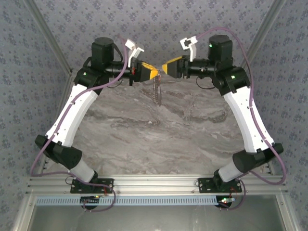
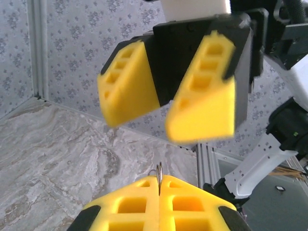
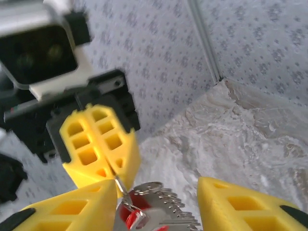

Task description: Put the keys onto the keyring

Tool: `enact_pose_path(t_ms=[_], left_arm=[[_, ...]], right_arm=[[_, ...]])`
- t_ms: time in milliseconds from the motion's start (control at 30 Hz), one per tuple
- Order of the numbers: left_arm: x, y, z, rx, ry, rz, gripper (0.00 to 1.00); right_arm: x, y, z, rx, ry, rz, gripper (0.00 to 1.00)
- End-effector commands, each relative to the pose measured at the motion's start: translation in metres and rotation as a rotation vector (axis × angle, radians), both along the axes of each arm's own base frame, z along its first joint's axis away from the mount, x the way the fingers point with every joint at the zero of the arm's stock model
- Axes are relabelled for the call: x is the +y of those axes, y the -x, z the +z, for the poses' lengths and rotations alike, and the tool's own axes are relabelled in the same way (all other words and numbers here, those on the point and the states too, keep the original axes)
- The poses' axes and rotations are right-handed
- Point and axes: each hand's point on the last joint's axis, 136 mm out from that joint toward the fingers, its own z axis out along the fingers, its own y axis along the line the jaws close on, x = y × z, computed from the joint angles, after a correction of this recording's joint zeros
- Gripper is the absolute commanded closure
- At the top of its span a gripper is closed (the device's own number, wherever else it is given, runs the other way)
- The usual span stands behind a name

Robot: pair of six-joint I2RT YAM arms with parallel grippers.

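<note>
My left gripper [image 1: 153, 73] is held up at the far middle of the table, shut on the keyring [image 2: 159, 177], a thin metal loop whose edge pokes out between its yellow fingertips. In the right wrist view the ring wire [image 3: 118, 186] runs down from those closed fingers [image 3: 98, 144] to the keys [image 3: 159, 214], a bunch of silvery toothed blades with red parts. From above, the keys [image 1: 156, 92] dangle below the two grippers. My right gripper [image 1: 167, 67] faces the left one tip to tip. It is open, its fingers [image 2: 202, 103] spread, and the bunch hangs just beyond them untouched.
The marble tabletop [image 1: 159, 139] lies well below both grippers. Patterned walls [image 1: 159, 19] close in the back and sides. An aluminium rail [image 1: 154, 185] carries the arm bases at the near edge.
</note>
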Motion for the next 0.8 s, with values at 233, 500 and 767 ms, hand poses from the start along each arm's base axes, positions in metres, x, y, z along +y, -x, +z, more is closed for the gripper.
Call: enact_pose_path(t_ms=[233,500,767], left_arm=[[0.011,0.007,0.047,-0.137,0.104,0.074,1.00],[0.010,0.006,0.055,-0.139,0.140,0.073,1.00],[0.011,0.004,0.062,-0.145,0.157,0.079,1.00]], right_arm=[[-0.015,0.006,0.029,-0.019,-0.196,-0.002,0.39],[0.003,0.009,0.023,0.024,-0.243,0.084,0.36],[0.018,0.017,0.017,0.043,-0.239,0.136,0.36]])
